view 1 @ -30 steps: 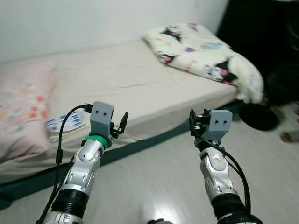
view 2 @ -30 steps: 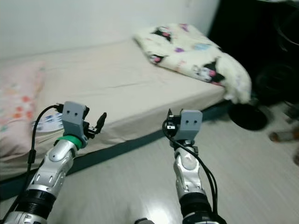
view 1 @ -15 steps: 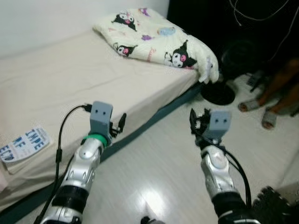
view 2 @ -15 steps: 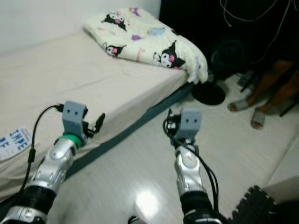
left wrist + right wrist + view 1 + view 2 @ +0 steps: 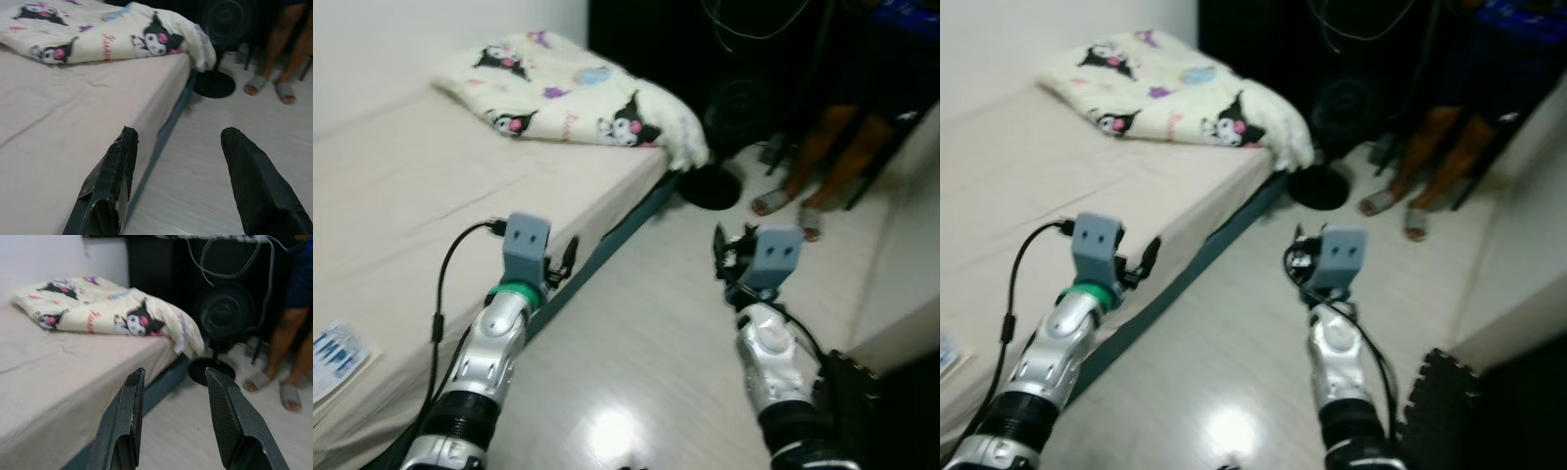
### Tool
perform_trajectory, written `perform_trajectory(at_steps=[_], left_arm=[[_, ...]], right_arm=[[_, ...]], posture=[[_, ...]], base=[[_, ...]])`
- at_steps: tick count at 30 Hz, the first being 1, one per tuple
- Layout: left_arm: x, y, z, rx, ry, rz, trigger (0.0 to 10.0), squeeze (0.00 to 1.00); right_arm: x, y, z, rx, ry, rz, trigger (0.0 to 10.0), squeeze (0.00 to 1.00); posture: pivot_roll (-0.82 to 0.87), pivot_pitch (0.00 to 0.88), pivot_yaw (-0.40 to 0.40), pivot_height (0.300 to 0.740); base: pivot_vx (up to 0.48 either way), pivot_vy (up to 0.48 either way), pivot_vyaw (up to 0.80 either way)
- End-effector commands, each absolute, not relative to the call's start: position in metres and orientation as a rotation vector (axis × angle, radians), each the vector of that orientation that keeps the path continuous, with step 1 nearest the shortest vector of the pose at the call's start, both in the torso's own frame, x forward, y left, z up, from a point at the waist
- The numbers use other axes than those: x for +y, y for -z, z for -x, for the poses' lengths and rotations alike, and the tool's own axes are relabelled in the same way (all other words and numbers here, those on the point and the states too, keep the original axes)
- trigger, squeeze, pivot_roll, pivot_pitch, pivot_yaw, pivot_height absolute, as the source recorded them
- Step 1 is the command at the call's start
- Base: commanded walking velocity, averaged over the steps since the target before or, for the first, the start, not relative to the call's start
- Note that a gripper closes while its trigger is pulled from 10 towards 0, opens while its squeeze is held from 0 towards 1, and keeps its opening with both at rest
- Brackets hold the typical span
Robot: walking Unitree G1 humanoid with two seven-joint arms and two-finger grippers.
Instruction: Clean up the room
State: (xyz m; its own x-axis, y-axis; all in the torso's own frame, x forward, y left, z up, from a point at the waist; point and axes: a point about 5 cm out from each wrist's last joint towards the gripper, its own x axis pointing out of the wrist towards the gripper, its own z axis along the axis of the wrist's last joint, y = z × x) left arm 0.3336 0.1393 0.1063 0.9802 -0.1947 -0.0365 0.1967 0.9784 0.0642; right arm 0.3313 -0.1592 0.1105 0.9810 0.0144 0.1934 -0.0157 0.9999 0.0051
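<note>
Left eye view: the whole picture has shifted since a second ago, so the robot has turned to its right. The pink pillow is gone from sight, and the folded cream blanket with black cartoon figures [image 5: 570, 93] now lies at 11 o'clock on the beige mattress [image 5: 421, 206]. At 1 o'clock a person's legs in grey slippers [image 5: 783, 201] have come into view beside a black floor fan [image 5: 713, 181]. A blue and white paper [image 5: 331, 354] lies at 8 o'clock on the mattress edge. Both arms are raised and carry nothing.

Left wrist view: the left gripper [image 5: 178, 188] has its two black fingers wide apart, above the mattress edge and the pale floor [image 5: 205, 161].

Right wrist view: the right gripper [image 5: 171, 423] also stands apart and empty, facing the blanket and the fan.

My judgement: the robot is still searching for something to tidy; nothing is picked yet, and the person nearby calls for care.
</note>
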Motion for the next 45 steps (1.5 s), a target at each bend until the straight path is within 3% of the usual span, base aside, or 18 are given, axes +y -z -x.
perform_trajectory(at_steps=[1,6,11,17,19,22,25,27,29,33,36,39,43,45], left_arm=[[0.139,-0.101,-0.332,0.051,0.195,-0.073,10.0,0.00],[0.143,-0.094,-0.332,0.084,0.170,-0.054,10.0,0.00],[0.154,-0.091,-0.333,0.079,0.153,-0.160,10.0,0.00],[0.165,-0.058,-0.326,0.240,0.153,-0.216,10.0,0.00],[0.170,-0.032,-0.314,0.379,0.167,-0.257,10.0,0.00],[0.174,-0.025,-0.307,0.404,0.200,-0.300,10.0,0.00],[0.181,-0.055,-0.323,0.262,0.155,-0.249,10.0,0.00],[0.188,-0.103,-0.339,0.046,0.120,-0.166,10.0,0.00],[0.190,-0.127,-0.345,-0.063,0.117,-0.153,10.0,0.00],[0.186,-0.116,-0.345,-0.023,0.138,-0.179,10.0,0.00],[0.176,-0.050,-0.319,0.247,0.208,-0.270,10.0,0.00],[0.169,-0.030,-0.303,0.302,0.278,-0.292,10.0,0.00],[0.165,-0.051,-0.308,0.210,0.284,-0.243,10.0,0.00],[0.170,-0.092,-0.327,0.062,0.217,-0.172,10.0,0.00]], right_arm=[[-0.164,-0.107,-0.329,-0.181,0.000,-0.009,10.0,0.00],[-0.163,-0.106,-0.329,-0.176,-0.002,-0.010,10.0,0.00],[-0.164,-0.101,-0.330,-0.145,0.001,0.003,10.0,0.00],[-0.161,-0.061,-0.329,0.141,-0.096,0.092,10.0,0.00],[-0.160,-0.040,-0.321,0.267,-0.144,0.108,10.0,0.00],[-0.162,-0.033,-0.316,0.302,-0.170,0.106,10.0,0.00],[-0.164,-0.062,-0.327,0.144,-0.171,0.064,10.0,0.00],[-0.165,-0.131,-0.340,-0.183,-0.187,-0.022,10.0,0.00],[-0.169,-0.169,-0.341,-0.352,-0.183,-0.043,10.0,0.00],[-0.174,-0.152,-0.344,-0.286,-0.162,0.015,10.0,0.00],[-0.172,-0.073,-0.327,0.026,-0.138,0.093,10.0,0.00],[-0.167,-0.048,-0.314,0.122,-0.150,0.089,10.0,0.00],[-0.161,-0.075,-0.318,0.005,-0.155,0.023,10.0,0.00],[-0.157,-0.127,-0.327,-0.191,-0.159,-0.022,10.0,0.00]], posture=[[0.01,0.014,0.047,0.740],[0.01,0.019,0.045,0.740],[0.02,0.022,0.042,0.740],[0.02,0.022,0.040,0.740],[0.01,0.021,0.035,0.740],[0.02,0.028,0.038,0.740],[0.02,0.032,0.034,0.740],[0.03,0.042,0.028,0.740],[0.03,0.043,0.027,0.740],[0.03,0.039,0.026,0.740],[0.02,0.034,0.029,0.740],[0.02,0.027,0.033,0.740],[0.02,0.031,0.035,0.740],[0.02,0.035,0.031,0.740]], base=[[0.000,0.000,-0.80],[0.000,0.000,-0.80],[0.000,0.000,-0.80],[0.000,0.000,0.00],[0.000,0.000,0.00],[0.000,0.000,0.00],[0.000,0.000,0.00],[0.000,0.000,0.00],[0.000,0.000,0.00],[0.000,0.000,0.00],[0.000,0.000,0.00],[0.000,0.000,0.00],[0.000,0.000,0.00],[0.000,0.000,0.00]])
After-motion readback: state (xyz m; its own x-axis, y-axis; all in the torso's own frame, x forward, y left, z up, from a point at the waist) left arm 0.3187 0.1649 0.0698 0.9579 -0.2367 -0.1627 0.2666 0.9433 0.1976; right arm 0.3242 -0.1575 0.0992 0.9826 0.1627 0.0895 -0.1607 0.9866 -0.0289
